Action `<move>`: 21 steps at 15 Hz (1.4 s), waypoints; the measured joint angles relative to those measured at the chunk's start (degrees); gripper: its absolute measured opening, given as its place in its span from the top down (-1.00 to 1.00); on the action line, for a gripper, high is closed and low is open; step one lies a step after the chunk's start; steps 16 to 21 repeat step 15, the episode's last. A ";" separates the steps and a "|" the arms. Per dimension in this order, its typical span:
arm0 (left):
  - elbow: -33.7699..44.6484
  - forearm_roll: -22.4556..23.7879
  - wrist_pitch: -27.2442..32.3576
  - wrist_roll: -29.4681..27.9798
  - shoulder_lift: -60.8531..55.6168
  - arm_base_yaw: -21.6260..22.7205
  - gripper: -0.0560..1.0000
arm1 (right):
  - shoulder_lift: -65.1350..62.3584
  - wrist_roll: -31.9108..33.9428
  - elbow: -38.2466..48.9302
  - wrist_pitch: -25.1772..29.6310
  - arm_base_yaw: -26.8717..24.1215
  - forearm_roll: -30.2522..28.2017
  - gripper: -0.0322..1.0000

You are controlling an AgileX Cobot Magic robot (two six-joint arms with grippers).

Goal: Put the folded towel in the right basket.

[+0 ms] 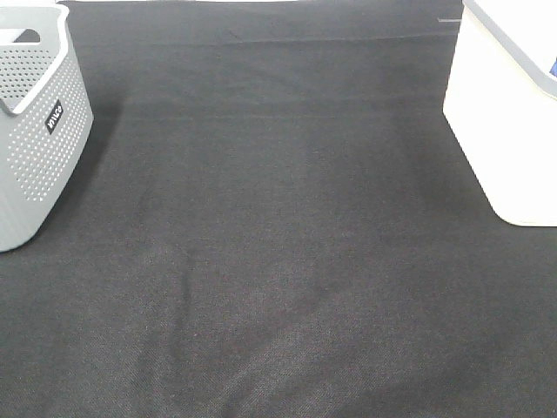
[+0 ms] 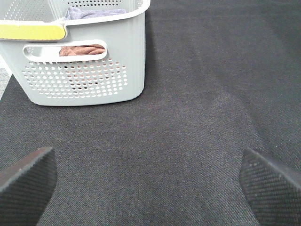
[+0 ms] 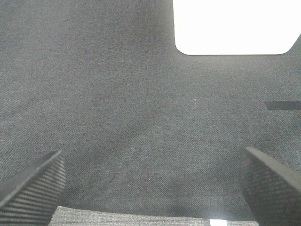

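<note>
Nothing is happening on the tabletop (image 1: 278,261) right now; the black cloth lies bare across the middle, with only a few soft wrinkles near the front edge. A grey perforated basket (image 1: 35,131) sits at the far left, and a plain white basket (image 1: 505,122) sits at the far right, well apart from it, which leaves a wide working lane between them.

Neither arm shows in the high view, so both seem pulled back toward the near edge. The left tool (image 2: 150,183) hangs spread wide above the cloth, its dark ribbed fingers (image 2: 26,181) at either side of its wrist view and nothing between them. The right tool (image 3: 150,183) is likewise wide and empty, looking across the cloth toward the white basket (image 3: 230,26).

From the left wrist view, the grey basket (image 2: 84,61) holds cloth: something reddish-brown (image 2: 82,49) shows through the handle slot, and a bluish-grey piece (image 2: 91,12) peeks over the rim. I judge one of these to be a towel for the task, though I cannot tell which, nor how it is folded. A yellow strip (image 2: 30,31) lies along the basket's near rim.

A small black label (image 1: 54,116) with white lettering is fixed to the grey basket's side; the letters are too small to read. The white basket carries no writing that I can see.
</note>
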 joint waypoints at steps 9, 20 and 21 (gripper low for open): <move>0.00 0.00 0.00 0.00 0.00 0.00 -0.96 | 0.00 0.00 0.00 0.00 0.00 0.00 -0.94; 0.00 0.00 0.00 0.00 0.00 0.00 -0.96 | 0.00 0.00 0.00 0.00 0.00 0.00 -0.94; 0.00 0.00 0.00 0.00 0.00 0.00 -0.96 | 0.00 0.00 0.00 0.00 0.00 0.00 -0.94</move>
